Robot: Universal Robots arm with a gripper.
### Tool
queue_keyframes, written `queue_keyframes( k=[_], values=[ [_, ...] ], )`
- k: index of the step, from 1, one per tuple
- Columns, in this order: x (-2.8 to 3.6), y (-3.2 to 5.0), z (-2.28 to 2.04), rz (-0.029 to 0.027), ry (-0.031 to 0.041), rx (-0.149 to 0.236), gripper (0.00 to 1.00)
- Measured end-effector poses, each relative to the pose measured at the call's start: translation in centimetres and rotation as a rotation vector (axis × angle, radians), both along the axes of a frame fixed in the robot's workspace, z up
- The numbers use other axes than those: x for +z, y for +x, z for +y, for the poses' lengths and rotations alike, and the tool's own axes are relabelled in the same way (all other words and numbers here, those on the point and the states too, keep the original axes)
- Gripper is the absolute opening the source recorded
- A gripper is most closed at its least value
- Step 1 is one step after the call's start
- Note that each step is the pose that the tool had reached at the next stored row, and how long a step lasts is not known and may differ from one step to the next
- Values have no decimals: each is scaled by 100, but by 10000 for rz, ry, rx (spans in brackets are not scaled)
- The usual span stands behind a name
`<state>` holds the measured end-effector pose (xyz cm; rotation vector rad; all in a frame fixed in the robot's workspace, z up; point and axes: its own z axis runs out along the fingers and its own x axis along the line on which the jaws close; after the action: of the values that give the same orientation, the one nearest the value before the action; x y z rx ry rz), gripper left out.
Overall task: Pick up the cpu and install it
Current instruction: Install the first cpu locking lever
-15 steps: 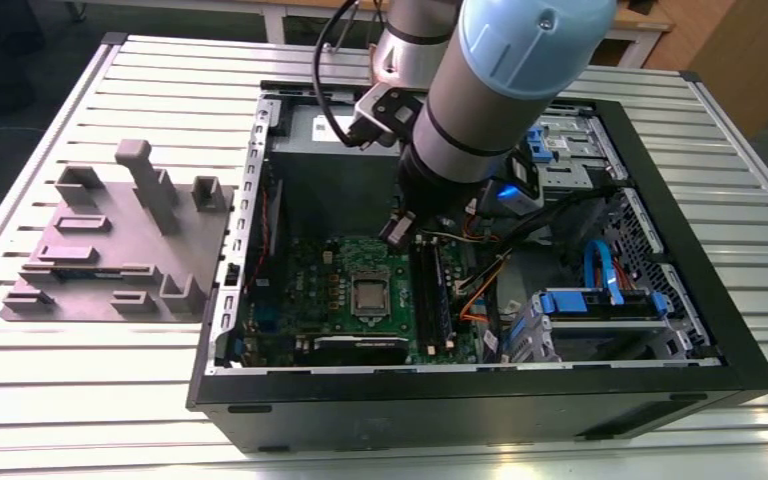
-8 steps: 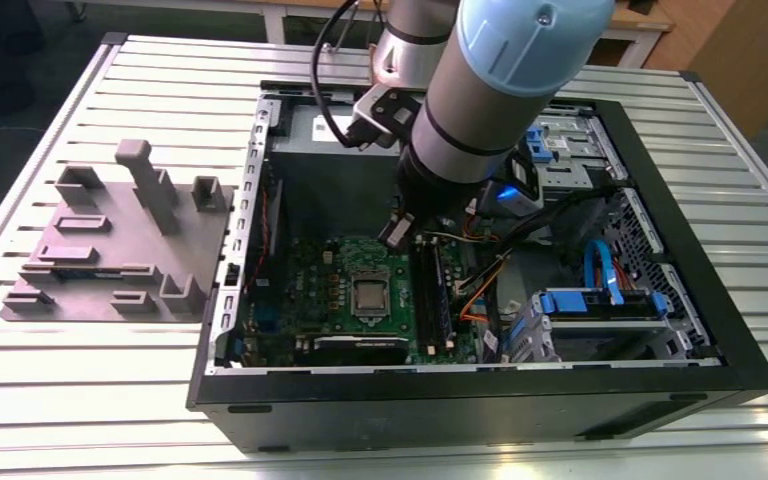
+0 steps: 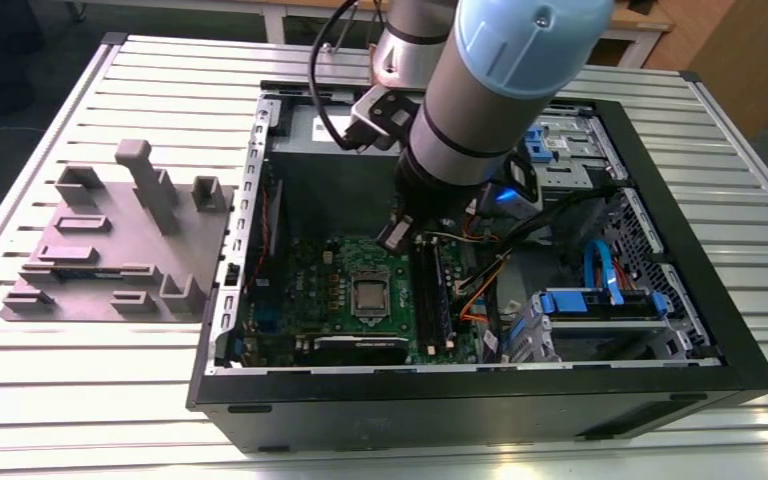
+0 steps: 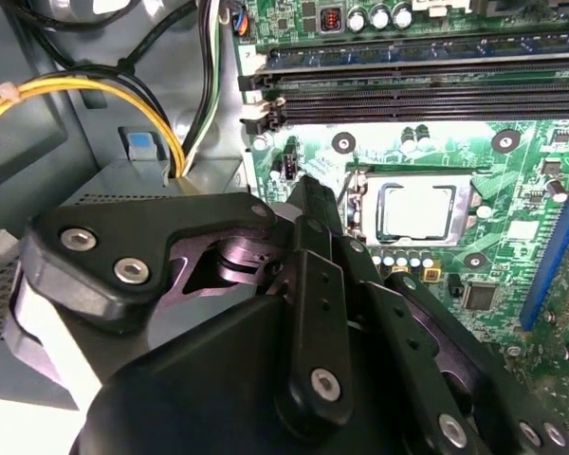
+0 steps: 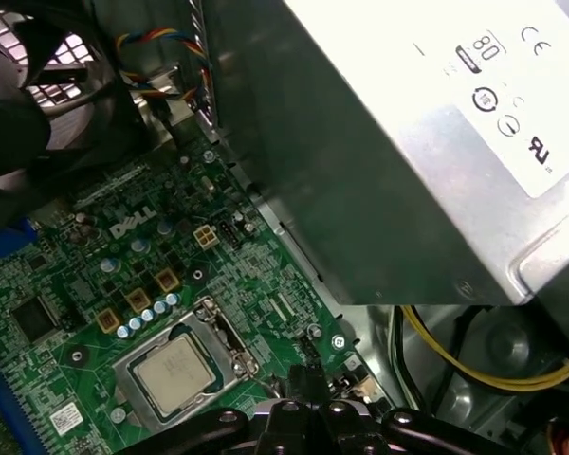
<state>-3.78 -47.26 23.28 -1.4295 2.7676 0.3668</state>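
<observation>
Slatted metal surface (image 3: 37, 400), contents listed from the exterior view's left. Grey-mauve plastic block (image 3: 104, 250) with upright posts, standing just beside the case. Open computer case (image 3: 491, 400), lying on its side, with a green motherboard (image 3: 307, 290) on its floor. The cpu (image 3: 371, 296), silvery top upward, lies flat within the socket frame (image 4: 360, 210) (already out of the arm's grasp). Blue cables (image 3: 598, 265) and drive bays sit towards the exterior view's right. Hazards, as judged: the arm hangs low inside the case, so a sideways slip could scrape the small capacitors by the socket or bend the frame. Pressure on a chip not squarely seated could harm the contacts beneath. The yellow wires (image 4: 76, 95) run near the linkages and could snag. End effector (image 4: 313, 194): fingers drawn together with nothing between them. The tip is just beside the socket frame's edge, and whether it touches cannot be told.
</observation>
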Motion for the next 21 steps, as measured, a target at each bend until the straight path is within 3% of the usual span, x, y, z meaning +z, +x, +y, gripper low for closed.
queue_keyframes(
  k=[6, 21],
  values=[
    [6, -30, -1, 1, -4, 375, 10],
    [5, -30, -15, 1, -2, 430, 10]
  ],
)
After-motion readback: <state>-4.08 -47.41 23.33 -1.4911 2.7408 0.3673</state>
